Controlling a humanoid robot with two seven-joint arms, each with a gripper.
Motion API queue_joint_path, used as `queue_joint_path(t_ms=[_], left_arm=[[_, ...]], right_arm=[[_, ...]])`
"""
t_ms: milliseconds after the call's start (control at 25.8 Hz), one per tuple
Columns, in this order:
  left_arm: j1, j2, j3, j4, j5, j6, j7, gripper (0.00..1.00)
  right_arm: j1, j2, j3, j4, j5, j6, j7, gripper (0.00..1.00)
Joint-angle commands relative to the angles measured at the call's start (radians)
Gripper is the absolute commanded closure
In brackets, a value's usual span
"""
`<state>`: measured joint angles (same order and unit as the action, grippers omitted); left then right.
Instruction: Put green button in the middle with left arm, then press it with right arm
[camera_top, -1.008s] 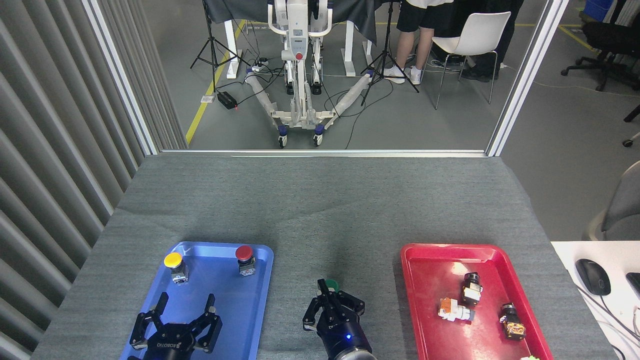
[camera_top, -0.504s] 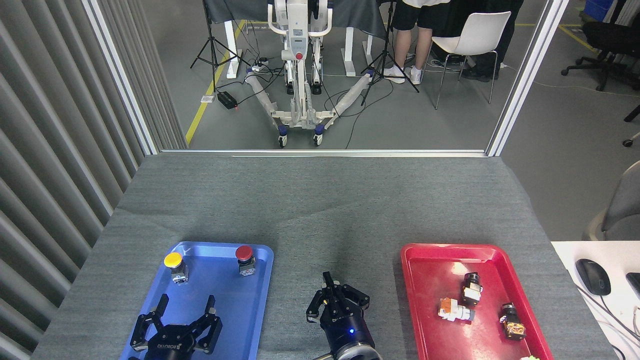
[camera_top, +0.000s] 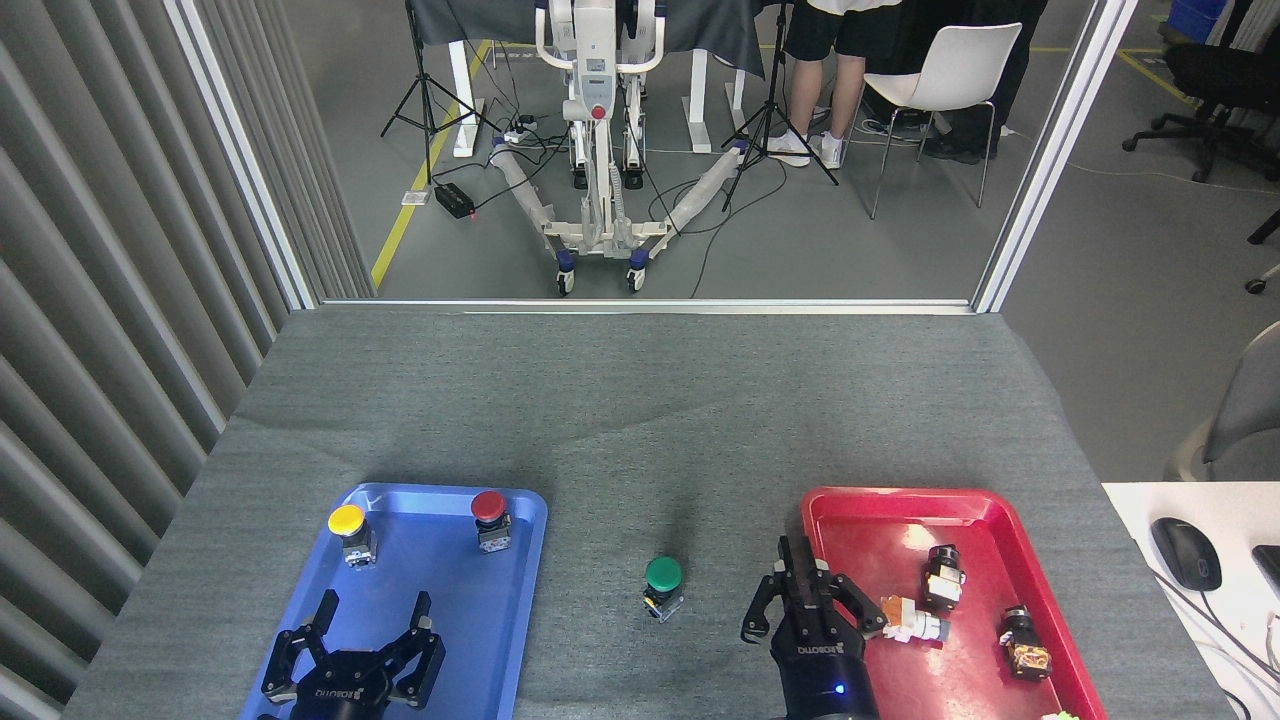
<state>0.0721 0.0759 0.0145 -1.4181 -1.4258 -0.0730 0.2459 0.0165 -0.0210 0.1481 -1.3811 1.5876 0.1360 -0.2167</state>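
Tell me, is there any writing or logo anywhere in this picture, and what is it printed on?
"ROBOTIQ", white letters seen upside down, on the black body of the left gripper over the blue tray.
"ROBOTIQ", again upside down and smaller, only just readable, on the right gripper at the edge of the red tray.
No other writing shows; none on the green button.

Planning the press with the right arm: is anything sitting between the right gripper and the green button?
Nothing visible. The green button stands alone on the grey cloth between the trays, and the right gripper hangs just to its right, over the red tray's left edge, with only bare cloth between them.
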Motion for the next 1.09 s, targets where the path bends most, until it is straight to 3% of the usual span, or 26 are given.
queue_joint_path(t_ms=[0,155,388,1047], left_arm=[[0.0,-0.001,-0.001,0.001,0.001,-0.001,0.0,0.0],[0.0,-0.001,-0.001,0.001,0.001,-0.001,0.0,0.0],[0.0,-0.001,-0.001,0.001,0.001,-0.001,0.0,0.0],[-0.005,0.001,-0.004,0.01,-0.002,-0.004,0.016,0.0]], right_arm=[[0.085,-0.037,-0.062,-0.093,-0.012,-0.016,-0.015,0.0],[0.109,-0.073,-0.07,-0.124,-0.055,-0.016,-0.015,0.0],[0.14,-0.12,-0.071,-0.134,-0.058,-0.016,-0.01,0.0],[0.151,-0.117,-0.071,-0.154,-0.06,-0.015,-0.004,0.0]])
